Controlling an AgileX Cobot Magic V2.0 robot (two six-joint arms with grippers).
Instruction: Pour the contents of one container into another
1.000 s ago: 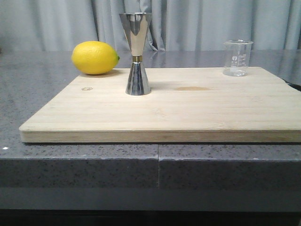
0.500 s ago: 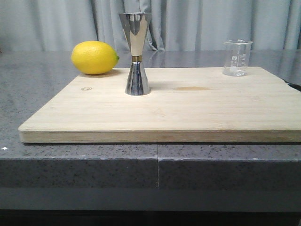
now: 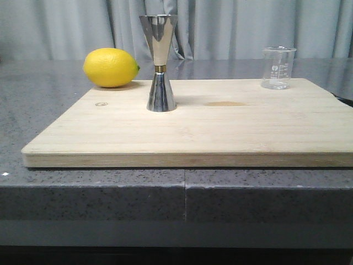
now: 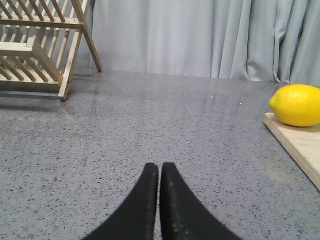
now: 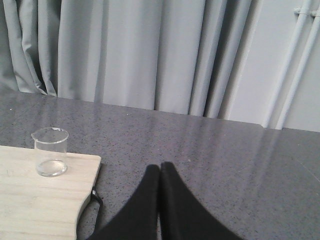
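While the glass beaker [image 3: 278, 68] stands upright at the far right corner of the wooden cutting board [image 3: 220, 130], nothing touches it; whether it holds any liquid, can't tell. Printed marks face the front camera. In the right wrist view the beaker [image 5: 50, 151] sits near the board's corner, pouring lip visible on the rim.

Steel jigger [image 3: 160, 63] stands upright on the board, left of centre and toward the far edge, well apart from the beaker. Gold band at its waist, wide cup on top, narrower cone down on the wood. A faint brownish stain [image 3: 225, 103] marks the board between the two, closer to the jigger.

Lemon [image 3: 111, 67] lies at the board's far left corner, just beside the jigger's left. Left wrist view shows the lemon [image 4: 297, 104] resting on the board corner.

Board lies flat on the grey speckled desk [image 3: 49, 105]. Grey curtain [image 3: 248, 27] behind.

Left tool [image 4: 159, 169]: fingers pressed together, gripping nothing, over bare desk to the left of the board. Wooden dish rack [image 4: 40, 45] stands on the desk beyond it.

Right tool [image 5: 160, 170]: fingers pressed together, gripping nothing, over the desk off the board's right edge, apart from the beaker. White pipes [image 5: 292, 65] run down the wall past the curtain.

Neither arm shows in the front view.
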